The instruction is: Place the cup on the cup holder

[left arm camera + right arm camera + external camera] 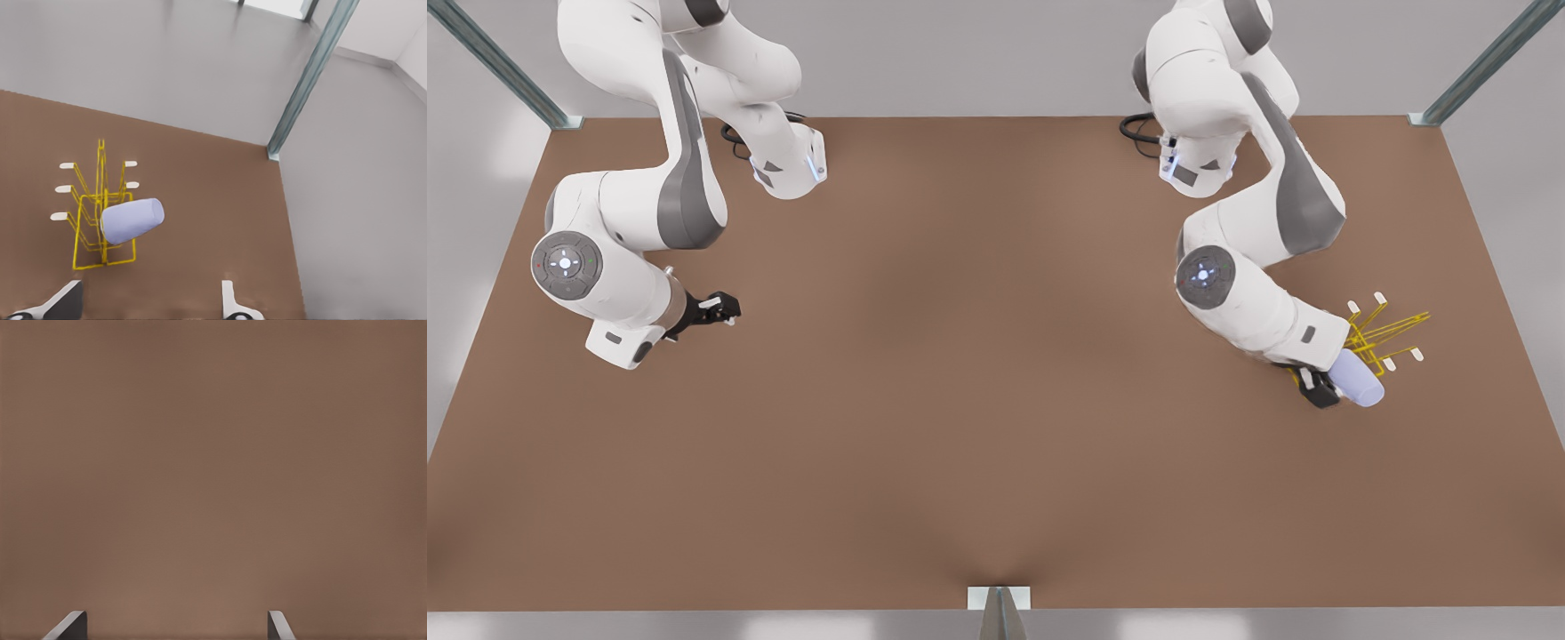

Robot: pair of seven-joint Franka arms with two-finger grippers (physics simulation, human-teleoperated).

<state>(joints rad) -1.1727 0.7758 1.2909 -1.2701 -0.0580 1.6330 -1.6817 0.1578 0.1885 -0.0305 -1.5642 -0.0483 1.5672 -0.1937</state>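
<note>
Bare table (960,400) all round; only the cup holder (1383,333), cup (1359,384) on it, obstructs

A smooth, matt lavender-blue plastic-looking cup (131,221) rests on a cup holder (93,220) of thin yellow wire with small white tips. The table (960,400) is plain matt brown, without grain. Both arms have glossy white shells with grey panels; the corner posts look like brushed metal.

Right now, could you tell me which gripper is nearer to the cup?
The left gripper. It sits open right beside the cup, which lies tilted on the cup holder. The right gripper waits open over bare table, far across at the front view's left.
</note>
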